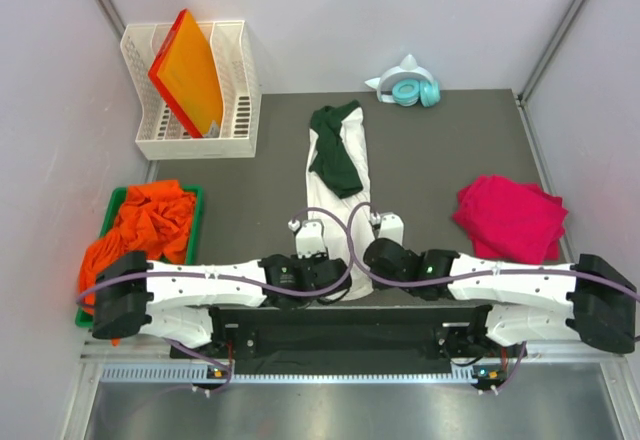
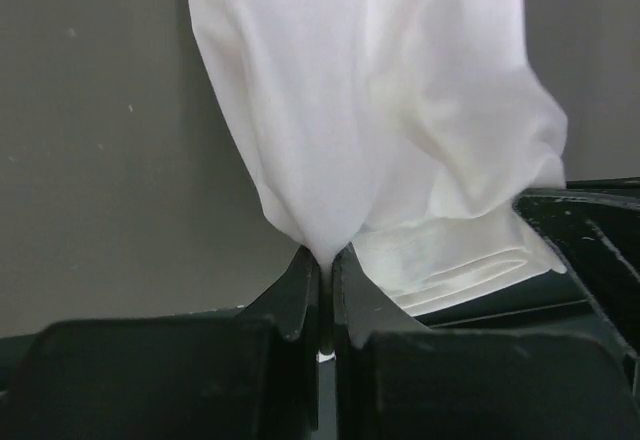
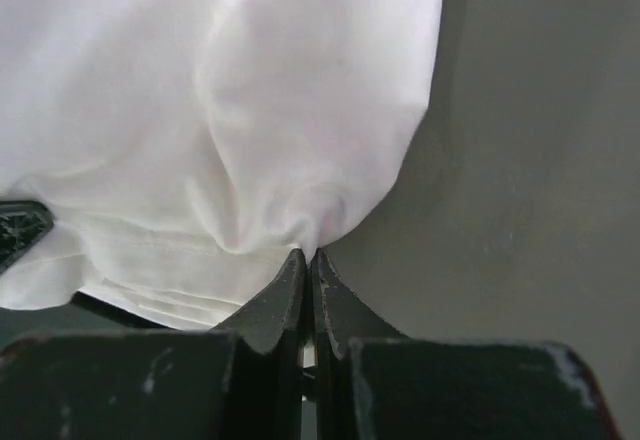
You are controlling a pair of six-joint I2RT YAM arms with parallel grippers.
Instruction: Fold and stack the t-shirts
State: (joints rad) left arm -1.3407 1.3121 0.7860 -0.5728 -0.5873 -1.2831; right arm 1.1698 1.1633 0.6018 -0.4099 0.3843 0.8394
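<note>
Clamped on the near hem of the white t-shirt [image 1: 328, 215]: one corner in the left gripper [image 2: 325, 257], the other in the right gripper [image 3: 306, 257], both pressed together on cloth. Gripped at matching corners, probably to lift the hem evenly for a crosswise fold. Laid as a narrow strip mid-table [image 1: 440, 160], with dark green cloth [image 1: 338, 150] bunched on its far part. Likely to be folded in place mid-table.

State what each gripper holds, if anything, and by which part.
Both pinch the white t-shirt at its near end: left gripper at the left edge, right gripper at the right.
</note>
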